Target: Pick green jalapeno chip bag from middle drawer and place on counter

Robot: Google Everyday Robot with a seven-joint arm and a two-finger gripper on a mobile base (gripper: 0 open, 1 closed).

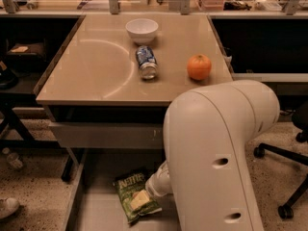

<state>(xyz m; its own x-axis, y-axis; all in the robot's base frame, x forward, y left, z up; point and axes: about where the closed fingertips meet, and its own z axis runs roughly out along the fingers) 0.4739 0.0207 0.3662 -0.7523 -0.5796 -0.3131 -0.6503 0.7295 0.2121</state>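
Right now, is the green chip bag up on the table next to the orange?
No, the green chip bag lies in the drawer below, with the end effector at it.

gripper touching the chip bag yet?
Cannot tell. In the camera view the gripper sits down in the middle drawer, overlapping the right edge of the green jalapeno chip bag; no contact or gap shows plainly.

On your counter (91,78): bowl (142,30) behind can (146,62), orange (199,67) right of both; in the middle drawer (103,216) below: chip bag (131,192), gripper (147,197) at its right side.
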